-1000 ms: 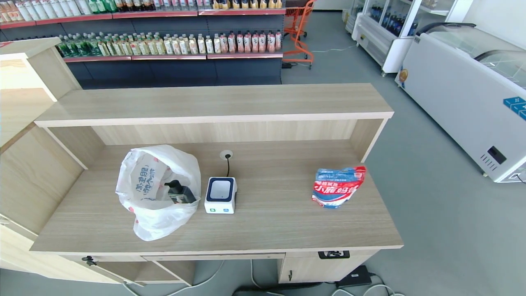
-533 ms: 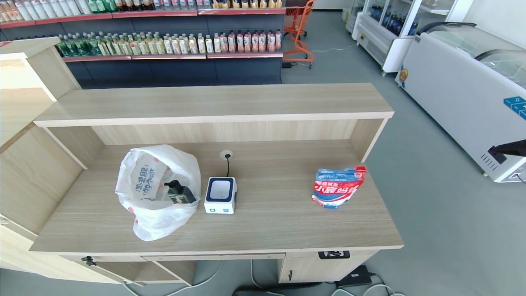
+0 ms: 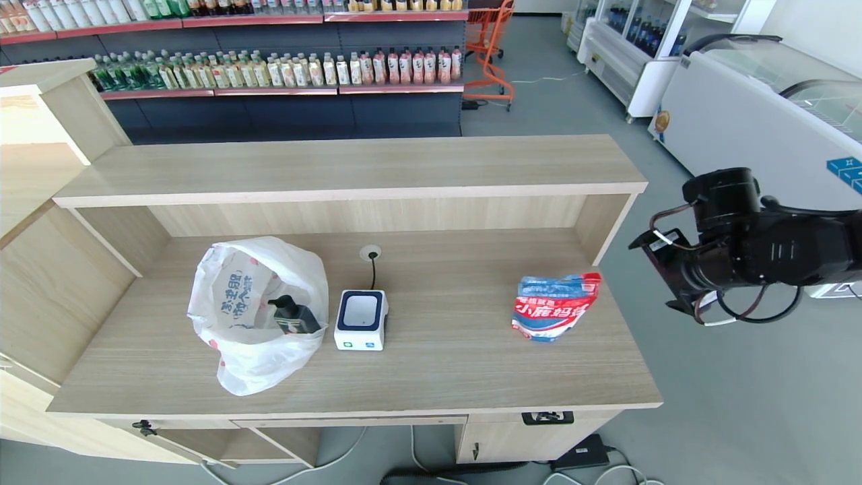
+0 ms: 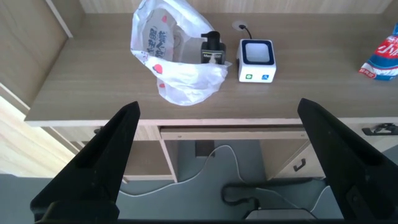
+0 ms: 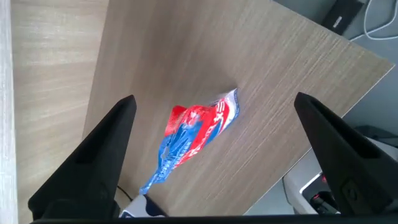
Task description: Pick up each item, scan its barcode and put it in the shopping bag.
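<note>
Both of the robot's hands hang with jaws spread wide and nothing in them: the left hand (image 4: 217, 107) high before the front edge of the bench (image 3: 444, 367), the right hand (image 5: 214, 102) above the one item left out, its arm (image 3: 774, 252) at the right edge of the head view, just past the bench's end. That item, a red-and-blue pouch (image 3: 553, 306), lies flat on the wood at right of centre, close to the bench's right end and well apart from everything else. It looks like a soft, film-skinned refill pack, likely slick, floppy and weighted by its filling; a grip across its narrower width near one end seems safest, since a pinch at a corner could let it sag or slip. No barcode shows on the face turned up. At centre sits the white scanner (image 3: 361, 318), its cable running back, and just left of it the white shopping bag (image 3: 232, 283) slumps open with a dark pump bottle (image 3: 294, 316) already inside. Stocked drink shelves (image 3: 269, 71) line the top of the frame
</note>
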Available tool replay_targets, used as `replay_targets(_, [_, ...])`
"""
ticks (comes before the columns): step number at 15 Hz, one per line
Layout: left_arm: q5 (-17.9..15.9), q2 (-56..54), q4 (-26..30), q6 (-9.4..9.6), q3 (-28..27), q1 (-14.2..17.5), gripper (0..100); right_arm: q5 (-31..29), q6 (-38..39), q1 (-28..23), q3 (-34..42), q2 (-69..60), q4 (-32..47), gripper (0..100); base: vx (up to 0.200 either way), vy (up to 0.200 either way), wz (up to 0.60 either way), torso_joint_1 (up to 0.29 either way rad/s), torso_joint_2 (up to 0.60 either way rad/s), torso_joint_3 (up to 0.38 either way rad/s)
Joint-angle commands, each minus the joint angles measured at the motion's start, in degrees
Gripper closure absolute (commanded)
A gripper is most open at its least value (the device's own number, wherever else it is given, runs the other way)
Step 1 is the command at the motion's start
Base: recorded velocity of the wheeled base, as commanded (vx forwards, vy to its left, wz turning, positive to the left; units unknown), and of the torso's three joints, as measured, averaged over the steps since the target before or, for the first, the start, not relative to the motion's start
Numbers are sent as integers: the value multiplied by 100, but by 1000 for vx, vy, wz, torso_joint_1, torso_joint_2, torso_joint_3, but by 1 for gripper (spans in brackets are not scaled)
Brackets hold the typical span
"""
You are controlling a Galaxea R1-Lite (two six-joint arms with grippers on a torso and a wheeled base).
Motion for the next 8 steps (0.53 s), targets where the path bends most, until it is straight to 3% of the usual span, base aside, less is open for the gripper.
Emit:
replay_targets(1, [1, -2, -1, -3, 1, 0, 0, -3, 14, 421, -256, 697, -48, 0, 0, 0, 0, 0, 0, 0])
replay_targets(8, [1, -2, -1, -3, 1, 0, 0, -64, -30, 702, -581, 1215, -39, 0, 0, 0, 0, 0, 0, 0])
